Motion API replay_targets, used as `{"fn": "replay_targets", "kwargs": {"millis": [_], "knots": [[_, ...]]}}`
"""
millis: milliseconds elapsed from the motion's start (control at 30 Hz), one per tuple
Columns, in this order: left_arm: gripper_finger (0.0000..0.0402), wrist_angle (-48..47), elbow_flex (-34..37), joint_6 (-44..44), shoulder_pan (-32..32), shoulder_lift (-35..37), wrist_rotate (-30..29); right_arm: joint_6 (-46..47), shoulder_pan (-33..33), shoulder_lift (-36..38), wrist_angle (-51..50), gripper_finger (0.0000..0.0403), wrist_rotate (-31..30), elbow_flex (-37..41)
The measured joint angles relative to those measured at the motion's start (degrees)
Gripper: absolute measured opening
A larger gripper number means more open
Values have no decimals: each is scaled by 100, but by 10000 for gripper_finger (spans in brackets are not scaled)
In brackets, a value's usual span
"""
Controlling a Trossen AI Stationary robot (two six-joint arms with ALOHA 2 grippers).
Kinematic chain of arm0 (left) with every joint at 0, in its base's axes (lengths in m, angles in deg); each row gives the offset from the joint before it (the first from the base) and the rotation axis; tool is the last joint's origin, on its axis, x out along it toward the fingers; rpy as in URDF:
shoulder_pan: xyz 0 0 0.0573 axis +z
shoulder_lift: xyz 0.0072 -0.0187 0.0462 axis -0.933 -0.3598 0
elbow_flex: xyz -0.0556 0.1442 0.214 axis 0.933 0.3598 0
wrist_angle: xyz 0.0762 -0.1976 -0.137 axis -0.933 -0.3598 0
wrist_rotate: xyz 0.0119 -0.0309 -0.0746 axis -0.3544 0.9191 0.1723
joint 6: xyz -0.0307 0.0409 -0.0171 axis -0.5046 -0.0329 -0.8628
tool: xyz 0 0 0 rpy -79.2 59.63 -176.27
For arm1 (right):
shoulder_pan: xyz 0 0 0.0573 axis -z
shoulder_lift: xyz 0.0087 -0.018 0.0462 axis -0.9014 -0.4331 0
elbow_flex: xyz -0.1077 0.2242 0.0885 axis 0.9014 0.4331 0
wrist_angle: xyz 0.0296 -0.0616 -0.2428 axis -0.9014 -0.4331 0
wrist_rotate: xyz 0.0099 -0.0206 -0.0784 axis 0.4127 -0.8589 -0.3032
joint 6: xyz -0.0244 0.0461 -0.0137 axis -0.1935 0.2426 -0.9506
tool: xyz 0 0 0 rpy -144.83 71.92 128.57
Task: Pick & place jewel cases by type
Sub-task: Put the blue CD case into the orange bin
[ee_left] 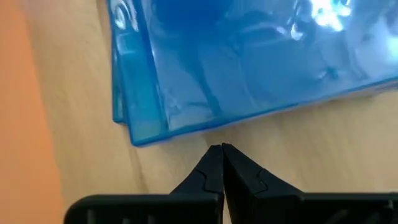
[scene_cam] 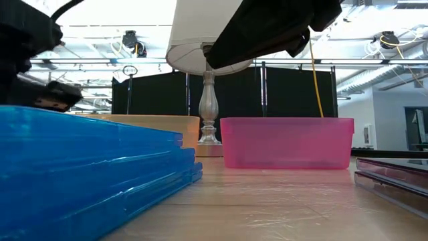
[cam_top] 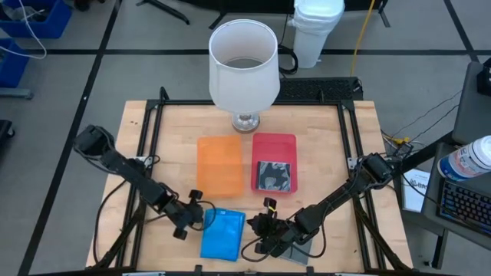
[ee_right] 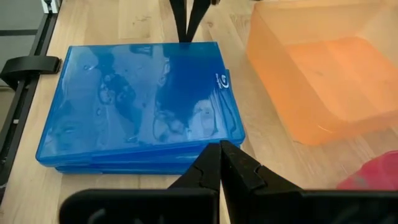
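Here, left gripper (cam_top: 201,218) and right gripper (cam_top: 255,230) flank blue jewel cases (cam_top: 222,234) (jaws pressed together, empty).

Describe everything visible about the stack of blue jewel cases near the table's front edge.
The stack of bright blue, translucent plastic jewel cases lies flat on the wooden table, in front of the orange rectangular tray. About three thin, roughly square cases sit slightly offset, edges not quite aligned. The top one bears a small logo at one corner. Nothing grips it; the left hand sits shut just beside one edge.
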Motion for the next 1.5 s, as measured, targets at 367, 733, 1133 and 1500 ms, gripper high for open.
{"fn": "replay_targets", "kwargs": {"millis": [367, 733, 1133, 1500], "knots": [[8, -222, 1, 119, 125, 149, 107, 0, 2, 4, -43, 0, 4, 4], [13, -119, -164, 344, 276, 191, 92, 2, 39, 4, -39, 0, 15, 4], [17, -65, -164, 615, 473, 191, 90, 44, 39, 4, -39, 0, 20, 4], [12, 246, -168, 804, 535, 191, 187, 43, 39, 4, -39, 0, 20, 4]]}}
